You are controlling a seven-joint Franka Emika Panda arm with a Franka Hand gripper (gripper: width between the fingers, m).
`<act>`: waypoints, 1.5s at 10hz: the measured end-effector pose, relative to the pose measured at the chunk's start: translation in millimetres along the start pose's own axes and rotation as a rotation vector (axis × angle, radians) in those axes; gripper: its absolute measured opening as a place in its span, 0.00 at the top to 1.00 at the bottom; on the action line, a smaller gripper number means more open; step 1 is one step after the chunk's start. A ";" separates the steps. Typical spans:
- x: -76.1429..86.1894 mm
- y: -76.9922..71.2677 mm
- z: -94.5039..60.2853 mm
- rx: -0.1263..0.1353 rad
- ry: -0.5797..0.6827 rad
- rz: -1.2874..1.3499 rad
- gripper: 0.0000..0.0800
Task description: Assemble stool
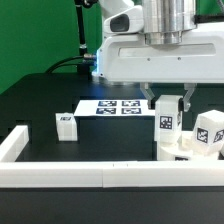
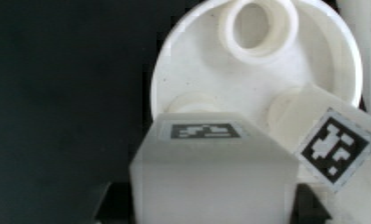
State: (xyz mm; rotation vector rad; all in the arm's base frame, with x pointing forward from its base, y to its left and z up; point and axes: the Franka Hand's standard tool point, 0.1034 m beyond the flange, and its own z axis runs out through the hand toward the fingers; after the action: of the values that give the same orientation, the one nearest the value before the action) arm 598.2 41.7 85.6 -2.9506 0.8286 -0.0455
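Observation:
My gripper (image 1: 168,103) is shut on an upright white stool leg (image 1: 167,124) with a square tag on its face. It holds the leg over the white round seat (image 1: 186,152) at the exterior view's right. In the wrist view the leg (image 2: 207,165) fills the space between my dark fingers (image 2: 111,200). The seat (image 2: 217,70) with its oval slot lies beyond it. I cannot tell whether the leg touches the seat. A second tagged leg (image 1: 210,133) stands on the seat just right of the held one and also shows in the wrist view (image 2: 338,145). A third leg (image 1: 66,124) stands alone at the left.
The marker board (image 1: 110,107) lies flat behind the held leg. Long white border rails run along the front (image 1: 100,173) and the left side (image 1: 15,145). The robot's white base (image 1: 160,55) stands at the back.

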 end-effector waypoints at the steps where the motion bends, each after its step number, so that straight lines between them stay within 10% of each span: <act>1: -0.3 -1.1 0.5 0.001 0.000 0.096 0.58; 6: 0.5 -18.1 2.6 0.025 -0.001 0.712 0.58; 8: 2.0 -22.1 3.9 0.127 0.016 1.052 0.58; 15: 2.1 -23.1 4.1 0.147 -0.019 1.445 0.58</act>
State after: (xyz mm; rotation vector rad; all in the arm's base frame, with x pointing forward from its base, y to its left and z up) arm 612.2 60.5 83.5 -1.5857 2.4642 0.0136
